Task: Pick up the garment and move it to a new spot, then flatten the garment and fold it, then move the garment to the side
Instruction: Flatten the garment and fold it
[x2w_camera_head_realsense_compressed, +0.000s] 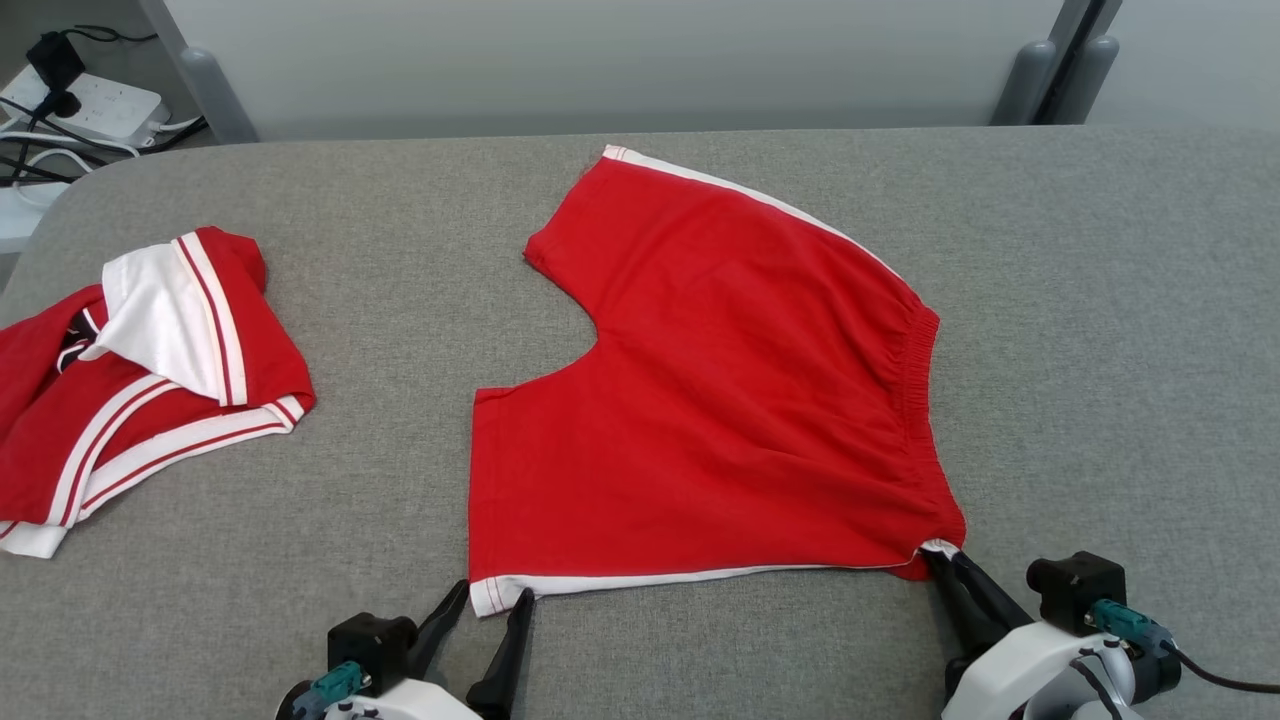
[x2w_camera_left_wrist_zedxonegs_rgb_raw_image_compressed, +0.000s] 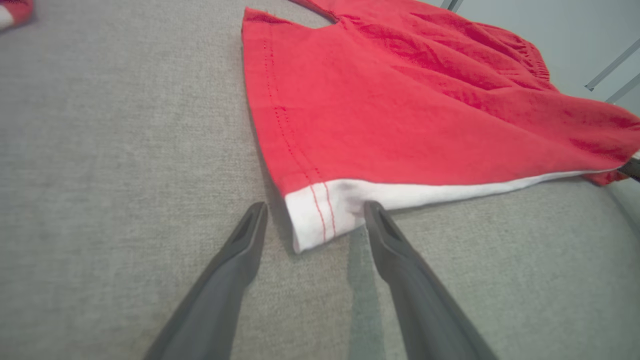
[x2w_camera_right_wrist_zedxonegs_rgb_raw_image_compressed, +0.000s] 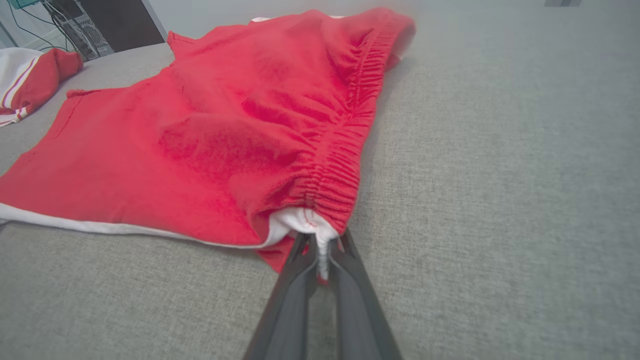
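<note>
Left wrist view: my left gripper (x2w_camera_left_wrist_zedxonegs_rgb_raw_image_compressed: 315, 211) is wide open and grips nothing. Its fingers straddle the white hem corner (x2w_camera_left_wrist_zedxonegs_rgb_raw_image_compressed: 312, 227) of the garment (x2w_camera_left_wrist_zedxonegs_rgb_raw_image_compressed: 400, 115), one on each side. The right finger looks to be touching the cloth, the left is just clear.

My right gripper (x2w_camera_right_wrist_zedxonegs_rgb_raw_image_compressed: 323, 245) is pinched narrow on the near end of the waistband (x2w_camera_right_wrist_zedxonegs_rgb_raw_image_compressed: 345, 165), with white lining between the fingers.

The garment, red shorts, lies flat on the grey surface (x2w_camera_head_realsense_compressed: 1100, 350), straight ahead of both grippers. Its near white-trimmed edge runs crosswise from one gripper to the other, leg hems to my left, waistband to my right. I judge the left gripper only needs to close on that corner.

A second red-and-white garment (x2w_camera_head_realsense_compressed: 150, 380) lies well apart, far left.
</note>
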